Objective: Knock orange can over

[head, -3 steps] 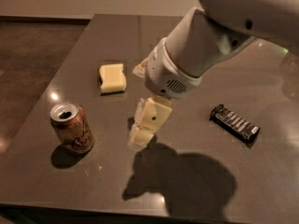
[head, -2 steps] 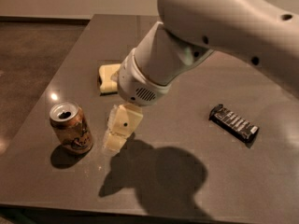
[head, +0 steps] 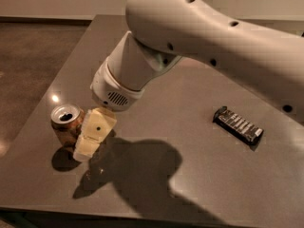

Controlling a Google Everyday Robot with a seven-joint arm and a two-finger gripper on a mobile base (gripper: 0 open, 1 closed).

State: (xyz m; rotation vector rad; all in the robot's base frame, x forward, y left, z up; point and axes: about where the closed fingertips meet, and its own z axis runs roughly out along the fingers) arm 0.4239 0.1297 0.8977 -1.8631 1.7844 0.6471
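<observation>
The orange can point(head: 65, 124) stands upright near the table's front left, its silver top with pull-tab opening facing up. My gripper point(head: 89, 139) hangs from the big white arm point(head: 190, 37) and sits right against the can's right side, its cream fingers point(head: 93, 132) pointing down toward the table. The gripper covers part of the can's right flank. It holds nothing that I can see.
A black rectangular bar point(head: 237, 125) lies on the right of the dark table point(head: 199, 175). The table's left edge point(head: 38, 113) runs close behind the can, with floor beyond. The arm hides the table's middle back, where the pale yellow block lay.
The arm has swung left and forward across the table. The gripper has moved from the table's middle to the can's right side. The can has stayed upright in place.
</observation>
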